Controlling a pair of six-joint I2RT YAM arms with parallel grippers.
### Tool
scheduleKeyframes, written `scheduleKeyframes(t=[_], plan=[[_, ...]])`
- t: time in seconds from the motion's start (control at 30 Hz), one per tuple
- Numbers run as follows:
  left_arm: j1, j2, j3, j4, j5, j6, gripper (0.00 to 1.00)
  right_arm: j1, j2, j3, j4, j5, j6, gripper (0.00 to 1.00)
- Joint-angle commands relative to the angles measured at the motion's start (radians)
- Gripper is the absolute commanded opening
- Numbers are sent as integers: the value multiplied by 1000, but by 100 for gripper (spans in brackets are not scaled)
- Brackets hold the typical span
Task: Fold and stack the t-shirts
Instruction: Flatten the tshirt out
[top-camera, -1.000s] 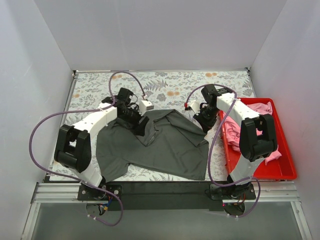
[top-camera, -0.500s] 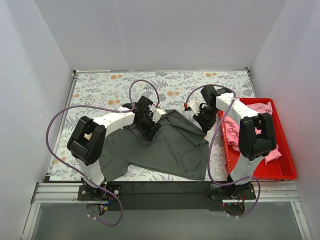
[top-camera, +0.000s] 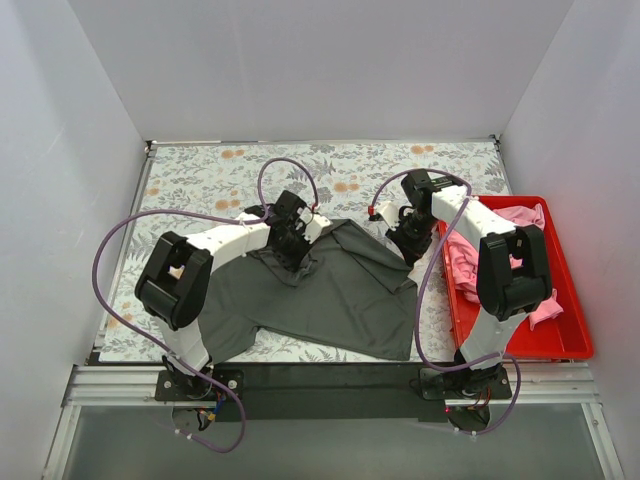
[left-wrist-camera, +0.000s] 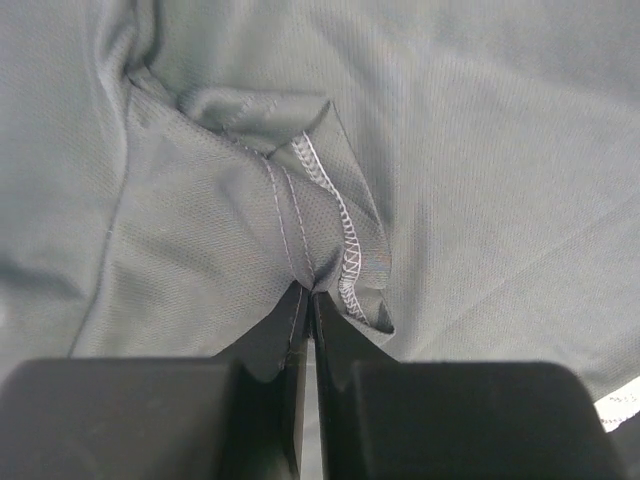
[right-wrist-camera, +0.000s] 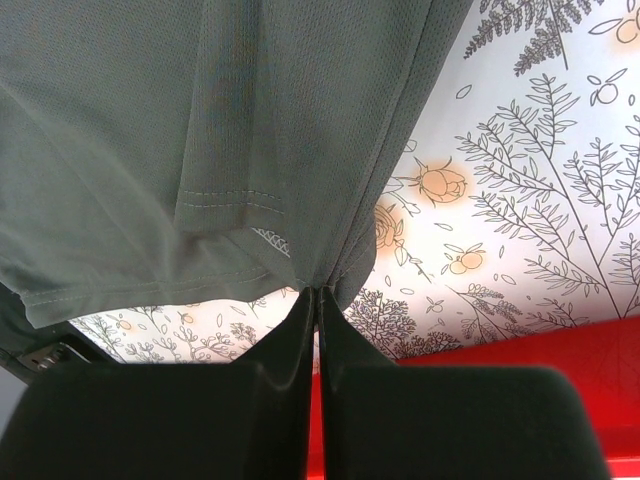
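A dark charcoal grey t-shirt (top-camera: 320, 295) lies spread over the middle of the floral table cloth (top-camera: 200, 180). My left gripper (top-camera: 292, 262) is shut on a stitched, bunched fold of the grey t-shirt (left-wrist-camera: 320, 225) near its upper left part; the fingertips (left-wrist-camera: 300, 310) pinch the seam. My right gripper (top-camera: 410, 252) is shut on the grey t-shirt's right edge (right-wrist-camera: 250, 150), lifting the hem off the cloth. Pink t-shirts (top-camera: 470, 255) lie crumpled in the red tray (top-camera: 560, 340) at the right.
The red tray (right-wrist-camera: 560, 345) edge shows just below the right gripper. White walls enclose the table on three sides. Purple cables (top-camera: 285, 170) loop above both arms. Bare floral cloth (right-wrist-camera: 540, 180) lies behind the shirt.
The left arm swung right onto the grey t-shirt's upper part, then its jaws closed on a fold there. The right arm has stayed put, holding the hem.
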Motion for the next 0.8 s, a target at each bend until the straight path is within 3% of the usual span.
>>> scheduleKeyframes(t=[0.0,0.13,0.3,0.43,0.77], plan=[[-3,-63,72,19,-18,13,0,-2,10,32,-6,-18,-1,1],[-3,-11,187,-13,-24,30,0,-2,10,29,-7,-23,2,1],[-4,67,269,-41,2,70,15,-2,6,21,-7,-18,-3,1],[-4,126,306,-33,16,82,0,-2,0,13,-4,-17,-6,1],[-3,245,449,27,6,53,0,-3,7,1,-1,-24,-4,1]])
